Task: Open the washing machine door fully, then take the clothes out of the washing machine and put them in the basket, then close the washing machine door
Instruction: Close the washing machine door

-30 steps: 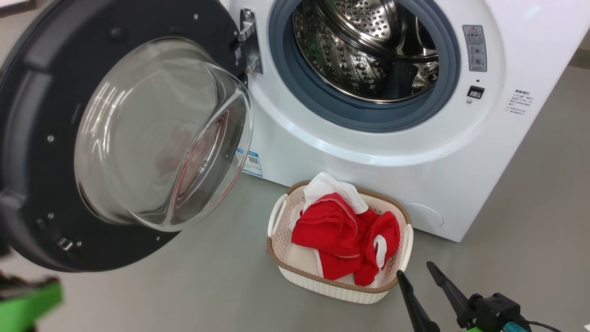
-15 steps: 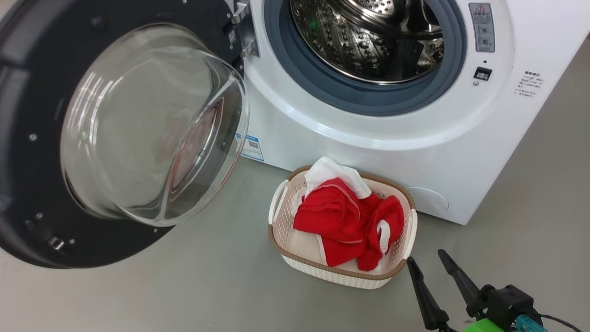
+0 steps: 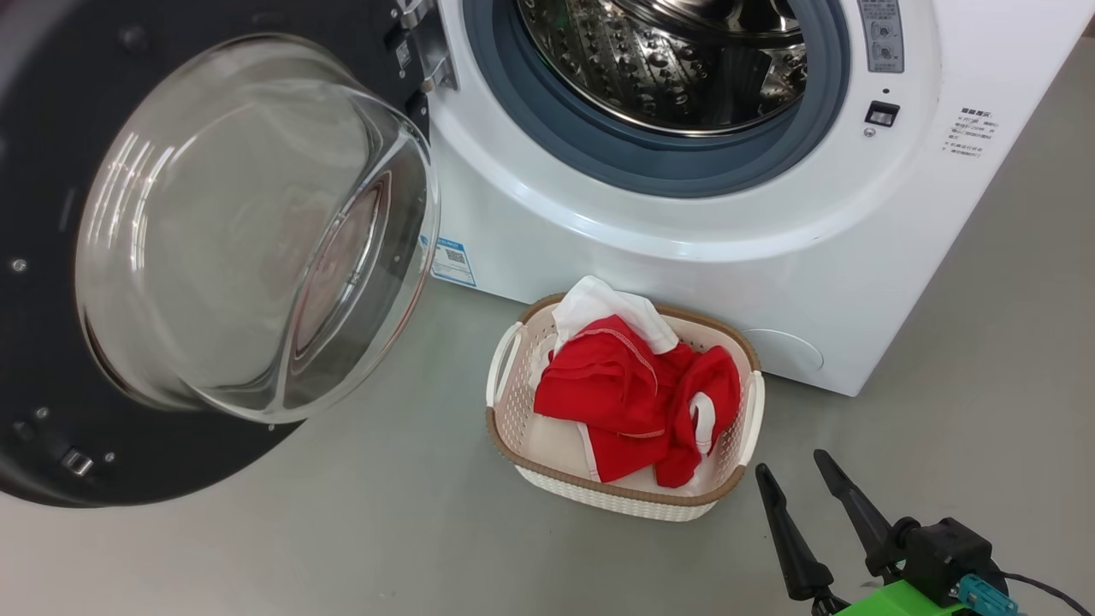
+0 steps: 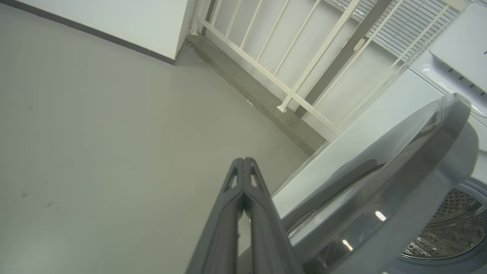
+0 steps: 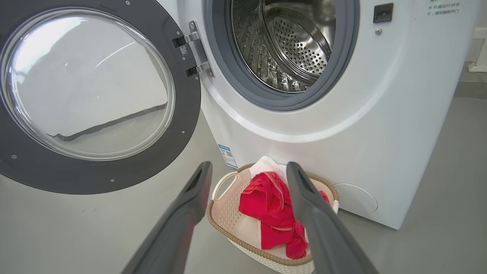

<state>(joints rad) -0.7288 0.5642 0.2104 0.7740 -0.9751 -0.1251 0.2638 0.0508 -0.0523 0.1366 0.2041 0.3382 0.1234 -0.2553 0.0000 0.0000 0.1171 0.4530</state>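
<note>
Grey floor fronting washer, door wide open at left, red clothes heaped in basket near its base, right gripper spread apart, left gripper pinched together by door's outer face: may glance off glossy rim, leaving it unlatched.

1. Washing machine door: glossy black rim, bulging clear glass bowl; swung wide open, hinged at the opening's left.
2. Washing machine: white front-loader; grey gasket and perforated steel drum exposed.
3. Clothes: red, white-trimmed, heaped inside the basket.
4. Basket: cream, perforated, brown-rimmed; upright on the floor, just before the machine.
</note>
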